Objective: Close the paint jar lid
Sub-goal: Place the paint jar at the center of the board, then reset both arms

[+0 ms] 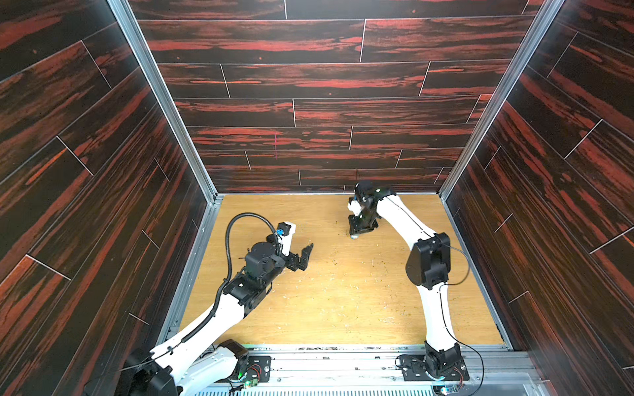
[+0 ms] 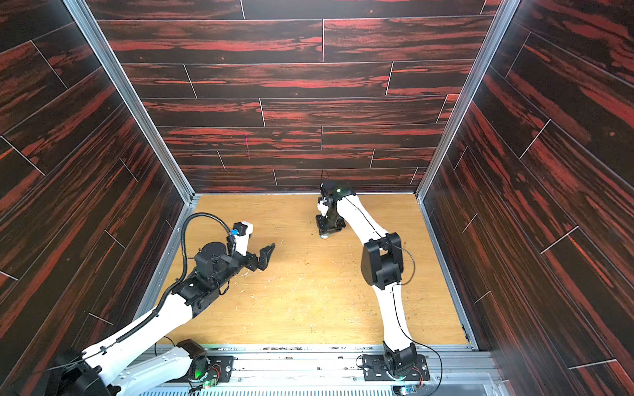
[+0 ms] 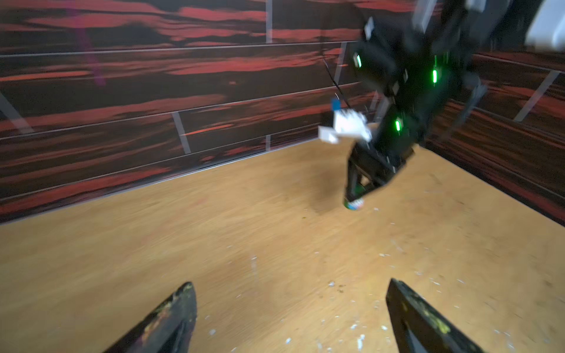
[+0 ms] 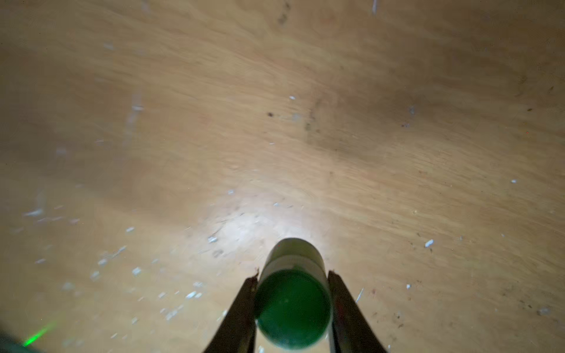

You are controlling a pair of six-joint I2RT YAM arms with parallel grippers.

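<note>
Two grippers: right gripper (image 4: 293, 272) pinches jar (image 4: 292, 253) between its fingertips (image 4: 244, 305), lid (image 4: 293, 308) seated on top. Left gripper (image 3: 290, 281) spread wide, empty, well apart from jar. Jar side marking too blurred to read.

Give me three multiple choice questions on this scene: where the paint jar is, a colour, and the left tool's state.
1. Where is the paint jar?
A. lying loose, held by nothing.
B. between the fingers of the right tool.
C. hidden in every view.

2. What colour is its round face toward the right wrist camera?
A. red.
B. blue.
C. green.

3. How is the left tool?
A. open and empty.
B. shut on the jar.
C. shut on nothing.

Answers: 1 B, both fingers press its sides in the right wrist view; 2 C, the disc facing that camera is dark green; 3 A, its fingers stand wide apart with nothing between them.
</note>
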